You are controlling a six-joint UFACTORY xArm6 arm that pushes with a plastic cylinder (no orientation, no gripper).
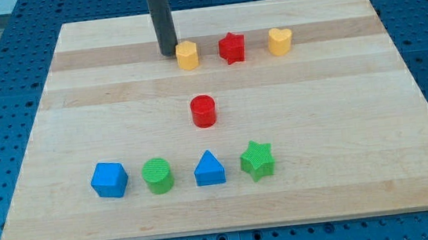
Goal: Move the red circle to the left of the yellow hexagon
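The red circle (204, 111) stands near the middle of the wooden board (71, 110). The yellow hexagon (186, 56) stands near the view's top, above the red circle and slightly to its left. My tip (168, 53) rests on the board just left of the yellow hexagon, close to it or touching it. The rod rises from there to the view's top edge. The tip is well above and left of the red circle.
A red star (231, 48) and a yellow heart (280, 40) stand right of the hexagon. Along the view's bottom stand a blue block (109, 180), a green circle (158, 176), a blue triangle (209, 169) and a green star (257, 160).
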